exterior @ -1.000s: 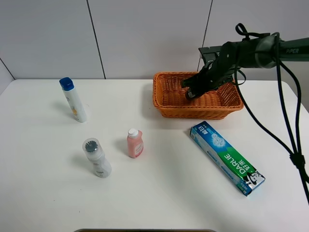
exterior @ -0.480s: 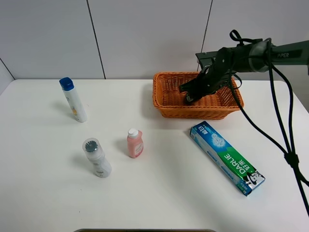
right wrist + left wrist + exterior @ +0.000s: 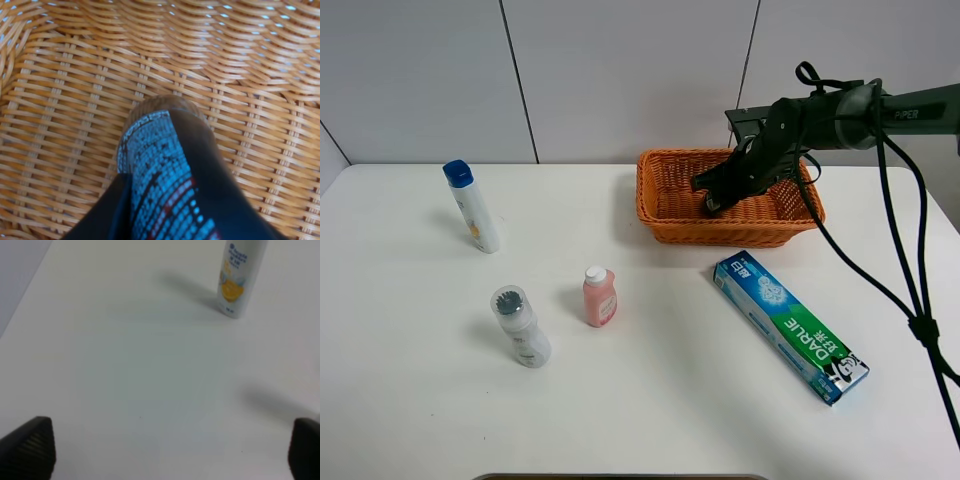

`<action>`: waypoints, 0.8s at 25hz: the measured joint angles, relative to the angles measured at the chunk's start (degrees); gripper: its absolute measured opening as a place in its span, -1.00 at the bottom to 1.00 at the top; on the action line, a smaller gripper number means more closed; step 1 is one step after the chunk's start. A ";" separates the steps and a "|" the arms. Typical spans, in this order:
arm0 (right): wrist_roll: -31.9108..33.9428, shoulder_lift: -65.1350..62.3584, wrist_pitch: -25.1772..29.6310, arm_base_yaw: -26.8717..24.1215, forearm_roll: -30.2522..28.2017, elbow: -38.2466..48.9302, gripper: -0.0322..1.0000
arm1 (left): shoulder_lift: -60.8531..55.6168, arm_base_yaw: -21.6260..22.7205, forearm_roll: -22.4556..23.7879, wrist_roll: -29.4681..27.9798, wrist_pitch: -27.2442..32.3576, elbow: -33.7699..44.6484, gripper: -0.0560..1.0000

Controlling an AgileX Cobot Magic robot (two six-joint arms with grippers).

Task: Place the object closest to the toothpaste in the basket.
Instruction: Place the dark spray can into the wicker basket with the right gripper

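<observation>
Here, a dark, blue-patterned tube (image 3: 155,150) was seen pinched by the right gripper (image 3: 712,198) inside the basket (image 3: 660,208) near the far edge of the counter (image 3: 650,400); the left gripper (image 3: 167,447) was spread wide.

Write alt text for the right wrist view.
The right gripper holds a dark blue-patterned object with a brownish tip inside the wicker basket. The basket's orange weave fills the rest of the frame.
</observation>
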 joint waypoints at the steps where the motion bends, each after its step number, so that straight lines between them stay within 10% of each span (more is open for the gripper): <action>1: 0.00 0.00 0.00 0.00 0.00 0.00 -0.25 | 0.00 0.00 0.00 0.00 0.00 0.00 0.88; 11: 0.00 0.00 -0.12 0.00 0.05 0.00 -0.21 | 0.00 0.00 0.00 0.00 0.00 0.00 0.88; 20: 0.00 0.00 -0.49 0.23 0.10 0.00 0.82 | 0.00 0.00 0.00 0.00 0.00 0.00 0.88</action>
